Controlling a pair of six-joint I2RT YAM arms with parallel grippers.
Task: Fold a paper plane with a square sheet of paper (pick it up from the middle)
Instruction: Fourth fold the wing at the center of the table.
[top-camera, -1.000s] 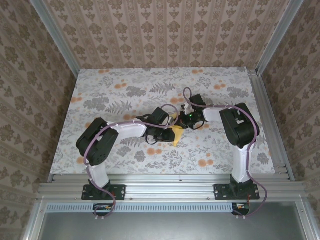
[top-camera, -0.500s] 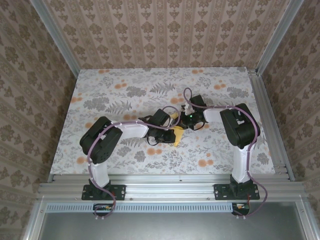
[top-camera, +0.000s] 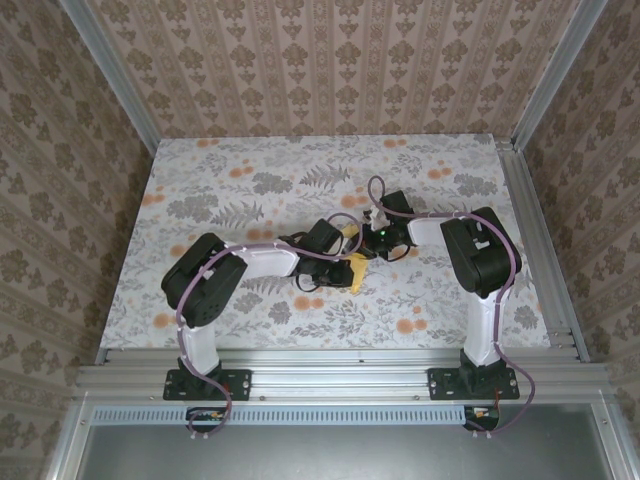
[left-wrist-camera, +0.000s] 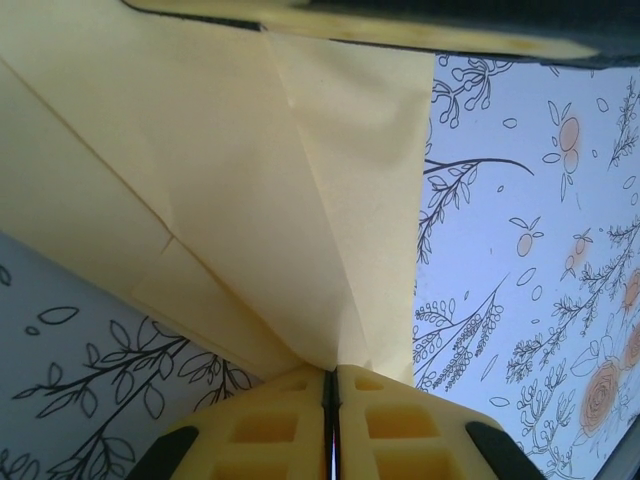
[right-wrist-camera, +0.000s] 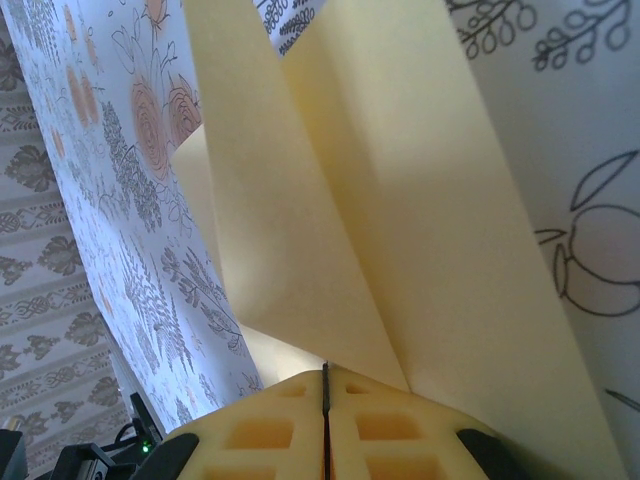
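At table (top-camera: 250, 180) centre, left pincer (left-wrist-camera: 330, 375) and right pincer (right-wrist-camera: 325, 370) each clamp a paper plane (left-wrist-camera: 250, 200) edge, room around.

From above, only slivers of paper (top-camera: 352, 273) to make out under the arms (top-camera: 262, 258); folds too small to tell. Left wrist view: cropped at 9 and 12 o'clock, blurred strip (left-wrist-camera: 400, 30) across 12, unidentifiable. Right wrist view: cropped at 12 and 5 o'clock.

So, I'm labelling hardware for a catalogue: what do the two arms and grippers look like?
Left arm and right arm: black joint housings, white links, purple cables. Left gripper and right gripper: yellow fingers with square recesses. Green light by the right wrist.
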